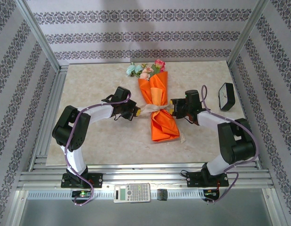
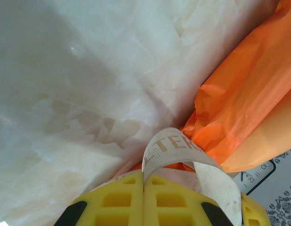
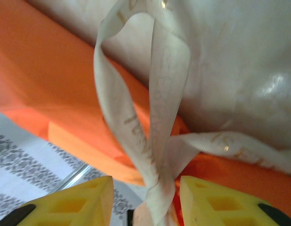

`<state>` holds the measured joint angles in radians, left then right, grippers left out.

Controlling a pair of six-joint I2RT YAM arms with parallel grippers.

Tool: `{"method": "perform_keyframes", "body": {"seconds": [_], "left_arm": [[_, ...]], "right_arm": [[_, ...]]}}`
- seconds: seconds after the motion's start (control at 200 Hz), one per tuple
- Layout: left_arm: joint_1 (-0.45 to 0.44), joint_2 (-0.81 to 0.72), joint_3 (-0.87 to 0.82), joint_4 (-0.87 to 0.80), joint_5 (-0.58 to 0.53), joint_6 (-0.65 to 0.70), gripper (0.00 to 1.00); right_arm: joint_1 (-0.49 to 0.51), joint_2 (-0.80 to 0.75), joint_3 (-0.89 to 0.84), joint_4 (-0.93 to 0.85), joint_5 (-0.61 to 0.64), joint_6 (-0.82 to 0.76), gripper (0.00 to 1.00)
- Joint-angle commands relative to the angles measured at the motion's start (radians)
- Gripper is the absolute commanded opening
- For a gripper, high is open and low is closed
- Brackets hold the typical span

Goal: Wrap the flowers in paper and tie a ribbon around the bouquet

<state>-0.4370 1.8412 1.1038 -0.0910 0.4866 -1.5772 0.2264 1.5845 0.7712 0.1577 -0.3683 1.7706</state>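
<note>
The top view showed the bouquet point(image 1: 155, 92) lying lengthwise at the middle of the bench point(image 1: 89, 141). Its orange paper point(image 1: 164, 127) flared toward the near edge and the flowers point(image 1: 145, 69) pointed at the far wall. The ribbon point(image 1: 152, 109) crossed the narrow waist of the paper. The left gripper point(image 1: 134, 113) sat just beside it on one side and the right gripper point(image 1: 171, 109) on the other. A black clock point(image 1: 226, 96) stood well apart to the right, and a calculator point(image 1: 132, 192) lay on the near rail. From up there the jaws were too small to read.

The wrist views gave what the top view could not. In the left wrist view, that gripper's yellow fingers point(image 2: 112, 200) were pressed together with no gap, pinching a loop of printed ribbon in their seam. The loop arched up against the orange paper. In the right wrist view, the fingers point(image 3: 75, 205) stood partly apart. A twisted loop of ribbon hung loose in the gap between them, clamped by neither
</note>
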Motion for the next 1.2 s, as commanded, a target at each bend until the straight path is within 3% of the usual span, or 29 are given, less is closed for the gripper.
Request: {"method": "perform_keyframes", "body": {"seconds": [0.0,0.115,0.35,0.425,0.535,0.689,0.839,0.999,1.194], "left_arm": [[-0.005,0.012,0.023,-0.029,0.003,0.019,0.0],[-0.005,0.013,0.022,-0.032,0.0,0.019,0.0],[-0.006,0.013,0.026,-0.035,-0.005,0.017,0.0],[-0.005,0.013,0.027,-0.037,-0.008,0.018,0.0],[-0.005,0.016,0.033,-0.04,-0.008,0.021,0.0],[-0.005,0.018,0.034,-0.041,-0.007,0.022,0.0],[-0.006,0.018,0.035,-0.042,-0.006,0.023,0.0],[-0.005,0.018,0.036,-0.049,-0.005,0.027,0.0],[0.008,0.008,0.03,-0.082,-0.019,0.051,0.0]], "right_arm": [[0.0,0.039,0.072,-0.064,-0.014,-0.067,0.39],[0.0,0.082,0.111,-0.083,-0.02,-0.091,0.37],[0.0,0.095,0.107,-0.083,-0.016,-0.084,0.13],[-0.004,0.097,0.103,-0.087,-0.014,-0.084,0.15],[-0.006,0.103,0.109,-0.093,-0.018,-0.088,0.34],[-0.003,0.115,0.119,-0.095,-0.012,-0.089,0.35],[-0.001,0.139,0.128,-0.084,-0.011,-0.091,0.27],[-0.004,0.129,0.127,-0.085,0.011,-0.094,0.0],[-0.015,0.094,0.12,-0.099,0.008,-0.096,0.0]]}}
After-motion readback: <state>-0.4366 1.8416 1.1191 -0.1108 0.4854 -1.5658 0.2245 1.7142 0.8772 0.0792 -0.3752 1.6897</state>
